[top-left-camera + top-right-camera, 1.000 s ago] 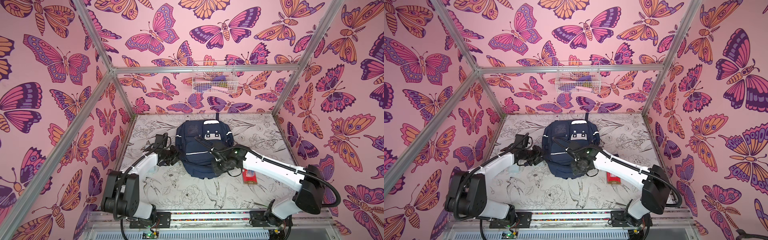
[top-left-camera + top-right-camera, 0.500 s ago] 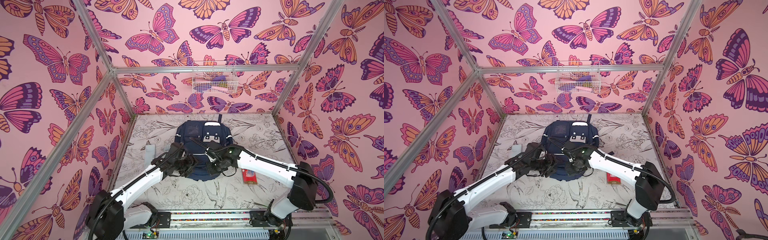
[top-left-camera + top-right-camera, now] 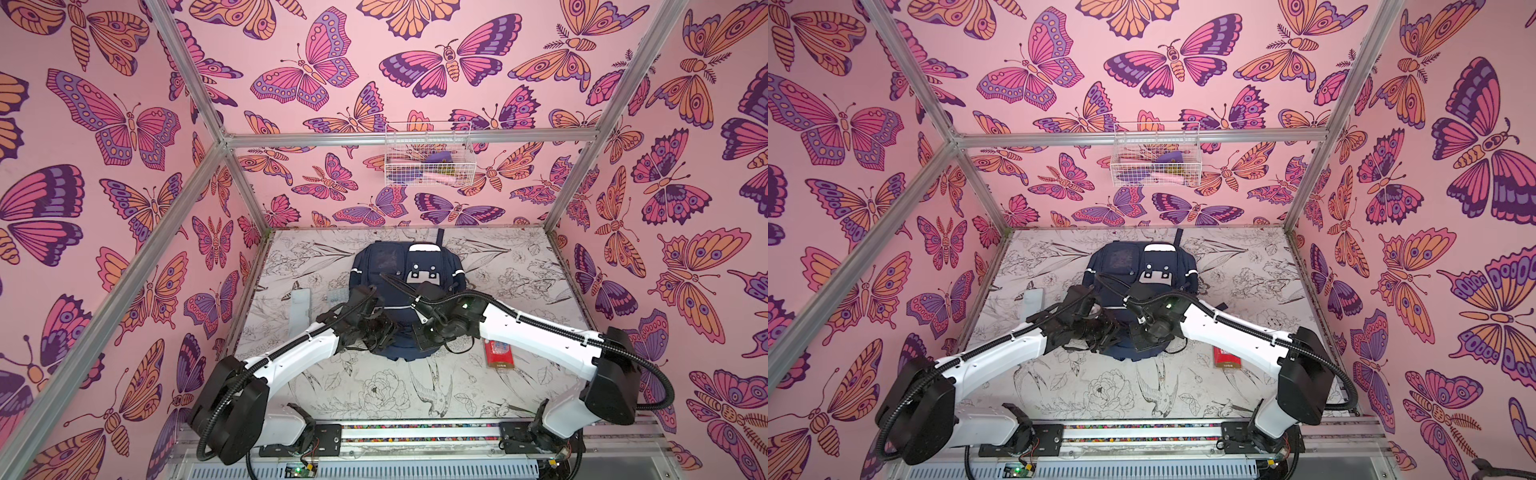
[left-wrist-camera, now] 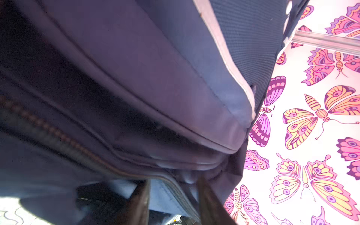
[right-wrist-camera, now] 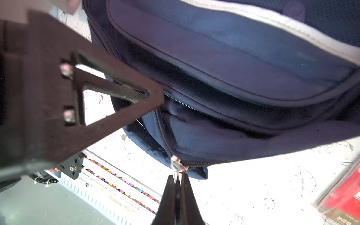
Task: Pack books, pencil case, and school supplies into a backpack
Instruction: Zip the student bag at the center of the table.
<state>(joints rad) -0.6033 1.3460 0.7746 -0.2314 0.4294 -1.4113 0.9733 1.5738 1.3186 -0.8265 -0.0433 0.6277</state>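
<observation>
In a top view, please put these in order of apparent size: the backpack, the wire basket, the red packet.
1. backpack
2. wire basket: it hangs high on the wall, perhaps nearer the camera, so it may look bigger than it is
3. red packet

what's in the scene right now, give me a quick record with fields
backpack: navy, lying on the table
right gripper: shut on the zip pull
left gripper: at the backpack's zip edge, fabric between its fingers; grip unclear
zip: open on one side of the pull
red packet: on the table, right arm's side
white flat item: on the table, left arm's side
wire basket: on the back wall
</observation>
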